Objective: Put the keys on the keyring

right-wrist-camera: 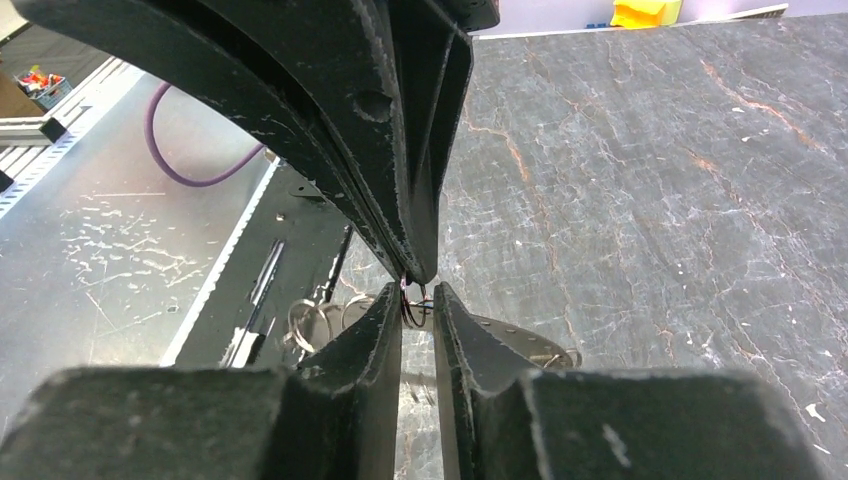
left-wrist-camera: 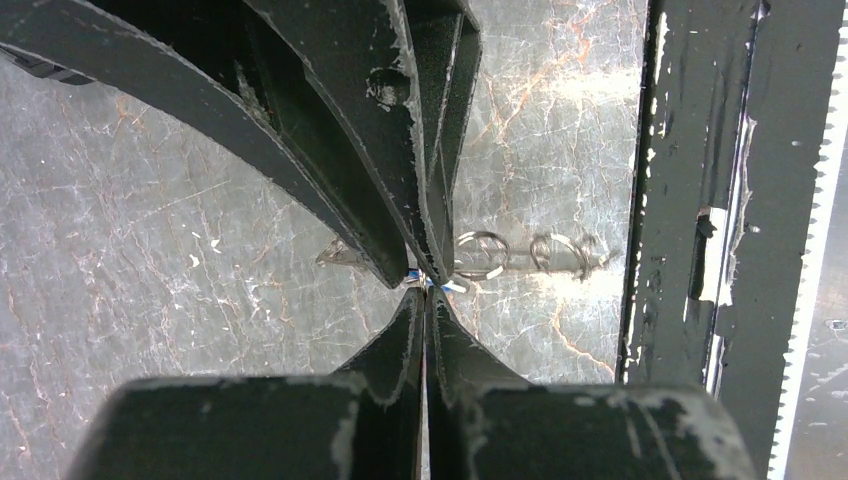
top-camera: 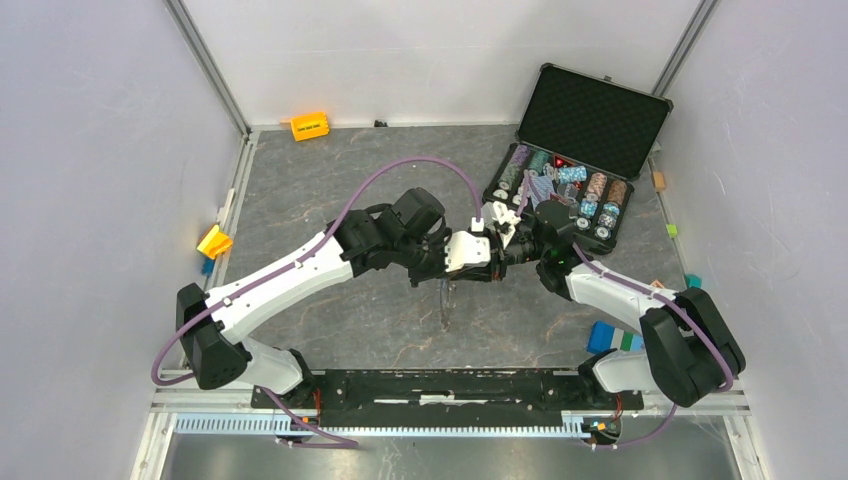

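Starting nearest: black rail (top-camera: 440, 385) along the front edge, with left arm (top-camera: 290, 275) and right arm (top-camera: 620, 295) bolted on side by side. Just past it, beside the right arm, a blue block (top-camera: 601, 337).

Further in, over the middle of the grey marbled worktop (top-camera: 330, 180), hanging edge-on below the two wrists: the keyring (top-camera: 445, 300), its wire loops showing just beyond the fingertips in both wrist views.

Above that, meeting tip to tip:
- Left claw (left-wrist-camera: 425, 290) pinched fully shut, a tiny blue-and-silver speck (left-wrist-camera: 445, 287) at its tips, nature unclear.
- Right claw (right-wrist-camera: 417, 300) narrow, closing on a thin dark loop of the keyring's wire.

Level with them at the left edge, a yellow piece (top-camera: 214, 241). Beyond on the right, an open black case (top-camera: 590, 115) holding rows of chips (top-camera: 597, 186). Farthest, against the back wall, an orange block (top-camera: 309, 126).
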`<control>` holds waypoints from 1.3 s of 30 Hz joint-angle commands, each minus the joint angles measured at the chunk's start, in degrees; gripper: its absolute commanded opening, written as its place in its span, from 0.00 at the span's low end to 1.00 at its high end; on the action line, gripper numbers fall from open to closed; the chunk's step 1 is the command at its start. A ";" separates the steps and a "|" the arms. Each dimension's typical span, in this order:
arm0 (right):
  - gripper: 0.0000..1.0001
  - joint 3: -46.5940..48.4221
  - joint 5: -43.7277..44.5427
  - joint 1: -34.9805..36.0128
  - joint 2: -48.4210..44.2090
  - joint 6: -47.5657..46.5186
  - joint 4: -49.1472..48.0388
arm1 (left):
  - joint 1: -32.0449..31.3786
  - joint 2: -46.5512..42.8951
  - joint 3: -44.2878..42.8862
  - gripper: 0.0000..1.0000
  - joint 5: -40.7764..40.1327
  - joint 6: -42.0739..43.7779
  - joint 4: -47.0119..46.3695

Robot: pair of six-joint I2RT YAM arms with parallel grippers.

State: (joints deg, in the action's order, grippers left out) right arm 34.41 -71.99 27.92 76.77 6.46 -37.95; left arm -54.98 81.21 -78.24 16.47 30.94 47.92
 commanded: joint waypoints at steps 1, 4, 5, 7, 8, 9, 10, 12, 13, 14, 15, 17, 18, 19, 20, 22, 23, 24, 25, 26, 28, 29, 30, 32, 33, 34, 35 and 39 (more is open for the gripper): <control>0.16 2.15 0.20 -0.41 -0.55 -2.02 1.65 | 0.27 -2.59 -0.27 0.02 2.06 0.92 -1.61; 0.05 2.16 0.40 -0.46 -0.64 -1.75 1.48 | 0.27 -2.29 -0.25 0.02 2.29 0.86 -1.61; 0.01 2.07 0.57 -0.42 -0.76 -1.67 1.25 | 0.23 -2.22 -0.25 0.02 2.40 0.81 -1.68; 0.00 1.72 0.80 -0.43 -1.15 -1.08 0.21 | 0.31 -2.01 -0.33 0.02 2.43 0.83 -1.68; 0.00 1.52 0.73 -0.46 -1.33 -0.93 -0.24 | 0.38 -1.93 -0.34 0.02 2.36 0.85 -1.66; 0.00 1.37 0.50 -0.41 -1.40 -0.84 -0.56 | 0.48 -1.86 -0.43 0.02 2.41 0.88 -1.69; 0.00 1.38 0.27 -0.53 -1.45 -0.81 -0.70 | 0.72 -1.96 -0.53 0.04 2.54 1.13 -1.65; 0.00 1.44 -0.26 -0.68 -1.46 -0.76 -0.78 | 1.76 -2.37 -0.45 0.16 3.22 1.85 -1.63; 0.00 1.45 -0.52 -0.82 -1.55 -0.81 -0.75 | 2.46 -2.70 -0.27 0.24 4.09 2.37 -1.65; 0.00 1.53 -0.96 -1.02 -1.78 -0.75 -0.80 | 3.47 -3.14 0.03 0.30 4.94 2.75 -1.88; 0.00 1.60 -1.15 -1.11 -2.00 -0.71 -0.79 | 4.52 -3.46 0.39 0.36 6.20 3.01 -2.19; 0.00 1.63 -1.48 -1.20 -2.56 -0.75 -0.79 | 7.12 -4.65 1.34 0.50 8.90 3.75 -3.10; 0.00 1.62 -1.70 -1.23 -2.73 -0.68 -0.77 | 8.15 -5.05 2.13 0.56 10.07 4.13 -3.67; 0.00 1.70 -2.00 -1.25 -2.89 -0.56 -0.80 | 9.51 -5.56 2.87 0.59 11.10 4.68 -4.31; 0.00 1.71 -2.29 -1.24 -2.93 -0.44 -0.79 | 10.51 -5.93 3.54 0.62 12.40 5.80 -4.70; 0.00 1.83 -2.84 -1.21 -3.10 -0.23 -0.82 | 12.77 -6.77 5.66 0.63 14.14 7.64 -6.99; 0.00 1.88 -3.00 -1.25 -3.13 -0.11 -0.86 | 13.85 -7.08 7.03 0.64 15.39 9.06 -8.01; 0.00 1.96 -3.20 -1.24 -3.15 0.08 -0.87 | 14.80 -7.25 8.14 0.65 16.38 9.99 -9.53; 0.00 2.10 -3.33 -1.23 -3.24 0.26 -0.96 | 15.50 -7.33 9.46 0.65 17.86 11.03 -11.04; 0.00 2.17 -3.29 -1.23 -3.28 0.57 -1.16 | 16.15 -7.18 10.82 0.66 19.77 12.66 -11.81; 0.00 2.00 -3.34 -1.20 -3.30 1.49 -2.21 | 16.57 -6.98 13.14 0.66 24.72 15.45 -13.07; 0.00 1.80 -3.29 -1.20 -3.37 2.08 -3.05 | 16.57 -6.91 14.33 0.66 26.91 16.26 -14.04; 0.00 1.65 -3.23 -1.19 -3.45 2.42 -3.54 | 16.57 -6.94 15.84 0.67 30.00 16.63 -15.30; 0.00 1.53 -3.25 -1.20 -3.56 3.05 -4.35 | 16.49 -6.85 18.33 0.71 33.98 16.27 -18.31; 0.00 1.56 -3.25 -1.25 -3.47 3.13 -4.37 | 16.49 -6.80 19.52 0.74 35.07 14.64 -20.47; 0.00 1.53 -3.16 -1.25 -3.37 3.32 -4.54 | 16.44 -6.77 20.61 0.75 35.64 12.99 -23.14; 0.00 1.54 -3.19 -1.27 -3.23 3.49 -4.70 | 16.32 -6.62 21.28 0.76 35.87 11.83 -25.30; 0.00 1.36 -3.25 -1.20 -2.95 4.63 -6.10 | 15.57 -5.91 23.58 0.77 35.64 6.52 -32.22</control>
State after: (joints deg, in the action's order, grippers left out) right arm 34.61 -74.41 26.85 75.05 9.26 -39.64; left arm -38.74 74.94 -55.81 47.44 42.19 26.96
